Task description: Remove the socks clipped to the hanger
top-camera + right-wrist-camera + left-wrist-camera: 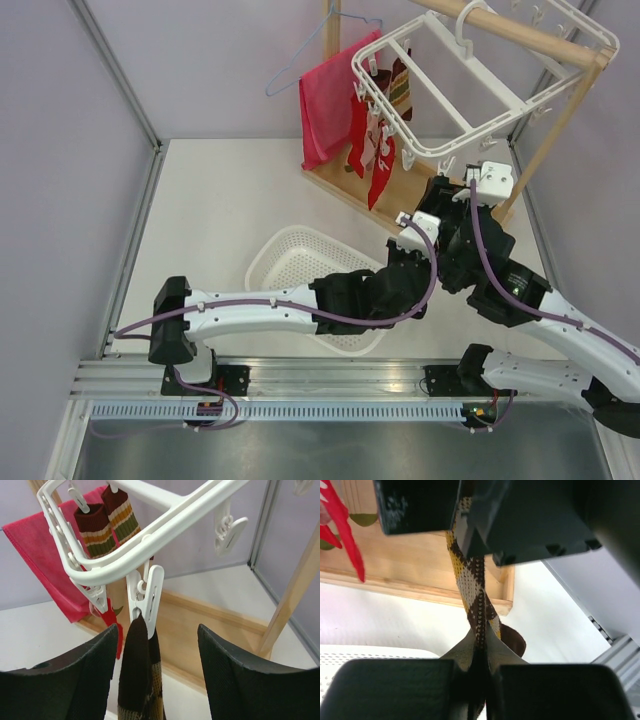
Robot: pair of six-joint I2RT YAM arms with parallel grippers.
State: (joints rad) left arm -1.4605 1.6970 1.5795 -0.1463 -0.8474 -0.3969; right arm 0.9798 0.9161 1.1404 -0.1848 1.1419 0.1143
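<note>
Seemingly clear, argyle sock (pixel 140 680) hangs between parted right jaws.

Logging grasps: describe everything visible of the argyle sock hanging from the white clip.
The argyle sock is knitted, dark brown with cream and mustard diamonds. Its top is pinched in a white clip on the hanger; it hangs down, twisted. The left gripper is shut on its lower part. The right gripper, open, flanks its top without touching.

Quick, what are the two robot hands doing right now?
Left gripper: shut on the brown-and-yellow argyle fabric sock.
Right gripper: open, either side of that sock's top, below the white plastic clip.
</note>
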